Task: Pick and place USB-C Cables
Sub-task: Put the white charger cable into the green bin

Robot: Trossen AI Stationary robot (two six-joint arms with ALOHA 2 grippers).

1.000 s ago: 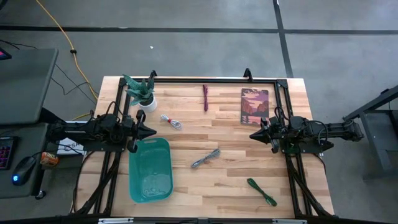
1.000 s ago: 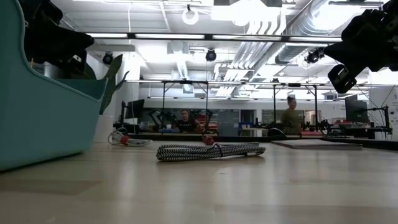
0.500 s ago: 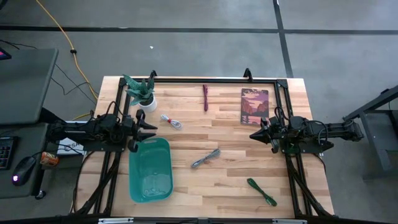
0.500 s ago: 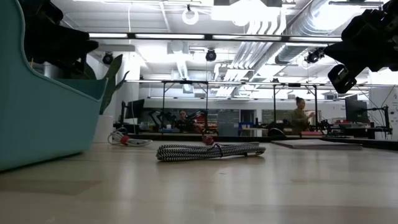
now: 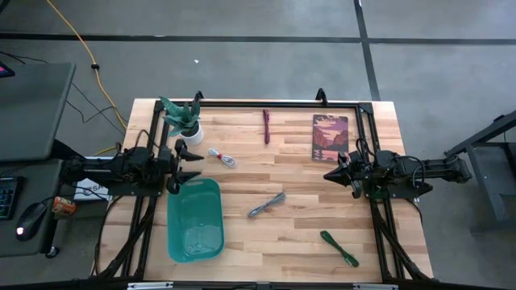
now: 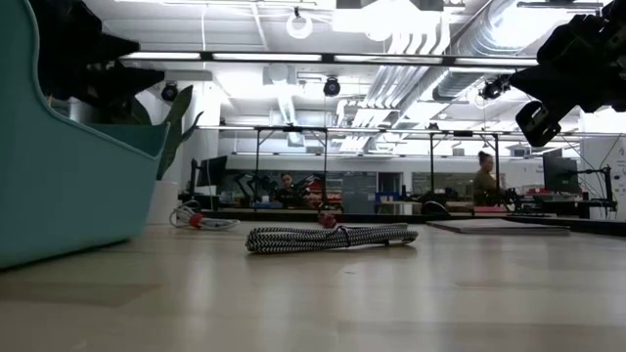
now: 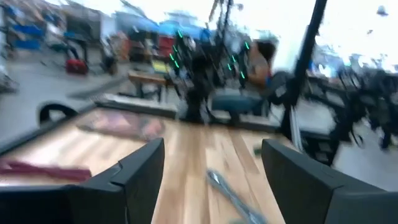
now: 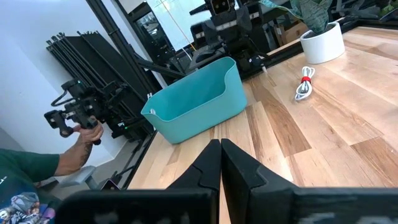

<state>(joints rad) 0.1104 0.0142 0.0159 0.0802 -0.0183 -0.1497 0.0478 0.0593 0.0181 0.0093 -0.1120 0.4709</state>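
At table's left edge, just off the far end of the teal bin [image 5: 194,220]: left gripper [image 5: 192,160], fingers [image 7: 140,177] spread wide apart, nothing between them, held above the wood. Wrist view is blurred; wood and a grey strand show in the gap.

Closest to it: white-and-red cable [image 5: 222,157], just beyond the fingertips toward table centre, lying flat, also seen in right wrist view [image 8: 303,84]. Potted plant [image 5: 183,118] in white pot sits just behind the gripper, at the far-left corner. Bin lies beside and nearer the front edge, open top; contents not clear from above.

Further out: grey cable [image 5: 267,205], mid-table, diagonal, well apart from left gripper; in low view a braided bundle [image 6: 331,237] flat on the wood. Maroon cable [image 5: 266,126] at far edge, straight, approx. centre. Green cable [image 5: 339,248] near front-right, farthest from left gripper.

Opposite side: right gripper [image 5: 329,175], over table's right part, tips pointing at centre, fingers [image 8: 239,168] pressed together w/ nothing held. Picture card [image 5: 330,138] lies flat just behind it, toward the far edge.

Off table: yellow cord [image 5: 81,50] on the floor, far left. A person's hand [image 8: 87,132] w/ a device shows beyond the bin in right wrist view.
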